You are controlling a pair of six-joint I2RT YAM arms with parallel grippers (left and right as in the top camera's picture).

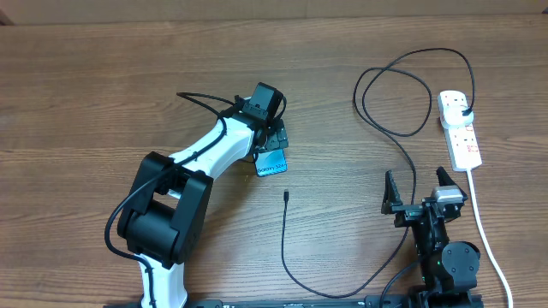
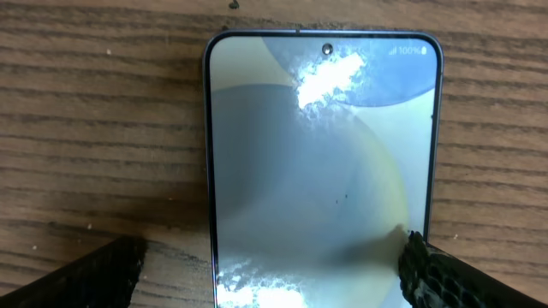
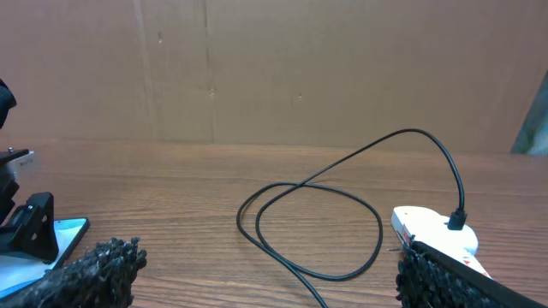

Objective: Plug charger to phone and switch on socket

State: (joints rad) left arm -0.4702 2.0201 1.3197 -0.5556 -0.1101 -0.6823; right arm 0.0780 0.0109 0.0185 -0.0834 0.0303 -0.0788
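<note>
Wooden counter (image 1: 86, 85): left fingers (image 2: 94, 274) released astride the phone (image 2: 317, 171), right fingers (image 3: 94, 269) released; uneven closing could shove it sideways.

The overhead view looks straight down on the whole bench (image 1: 86, 85) from high up. The left wrist view faces down, very near the phone (image 2: 317, 171), which takes up the middle. The right wrist view sits low, looking level across the bench to a brown wall (image 3: 300, 68). It shares the socket (image 3: 432, 229) and the charger (image 3: 308, 227) loop with the overhead. The phone shows in all three.
</note>
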